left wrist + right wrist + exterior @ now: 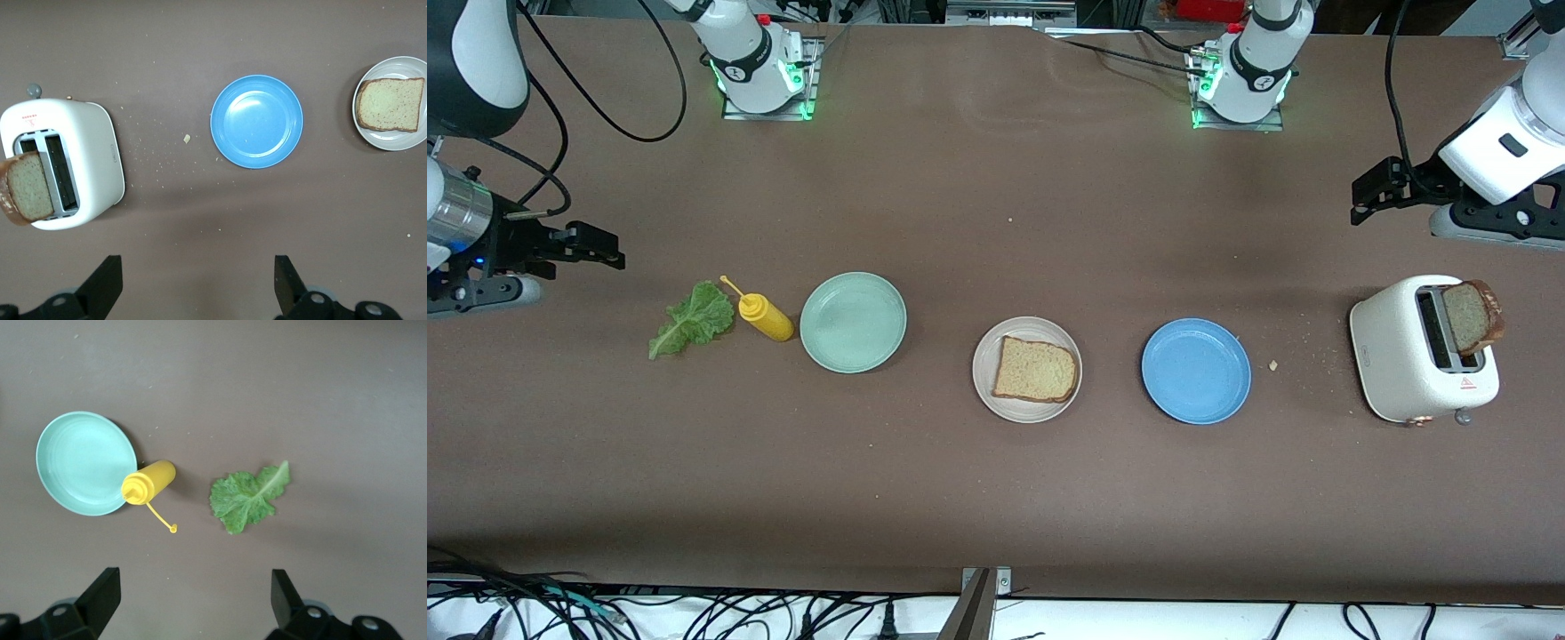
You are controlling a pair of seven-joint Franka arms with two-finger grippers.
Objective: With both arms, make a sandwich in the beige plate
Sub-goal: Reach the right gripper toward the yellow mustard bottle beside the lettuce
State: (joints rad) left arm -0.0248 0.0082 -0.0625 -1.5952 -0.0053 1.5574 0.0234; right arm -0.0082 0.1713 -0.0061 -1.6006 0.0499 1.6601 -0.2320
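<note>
The beige plate sits mid-table between a mint green plate and a blue plate, and one bread slice lies flat on it. Another slice stands tilted in a slot of the white toaster at the left arm's end. The lettuce leaf lies on the table at the right arm's end. My left gripper hangs open and empty over bare table by the toaster. Over bare table by the lettuce, my right gripper is open and empty too.
A yellow mustard bottle lies between the lettuce and the mint green plate. The blue plate stands between the beige plate and the toaster. Crumbs dot the table by the toaster.
</note>
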